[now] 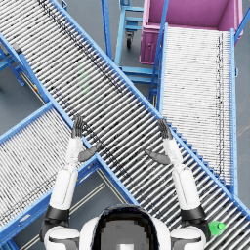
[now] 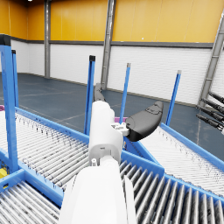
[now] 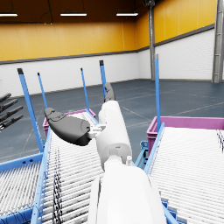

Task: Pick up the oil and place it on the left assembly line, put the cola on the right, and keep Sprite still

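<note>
Neither an oil bottle nor a cola shows in any view. A green bottle, Sprite by its colour, lies on the main roller conveyor at the bottom right, just outside my right elbow. My left hand hovers over the conveyor's near-left edge, fingers straight, thumb out, holding nothing. My right hand mirrors it over the conveyor's right edge, also holding nothing. A faint green smear shows on the rollers further up; I cannot make out what it is.
The left assembly line branches off at the lower left. The right line runs up to a purple bin. Blue rails and upright posts border the rollers. Grey floor lies between the lines.
</note>
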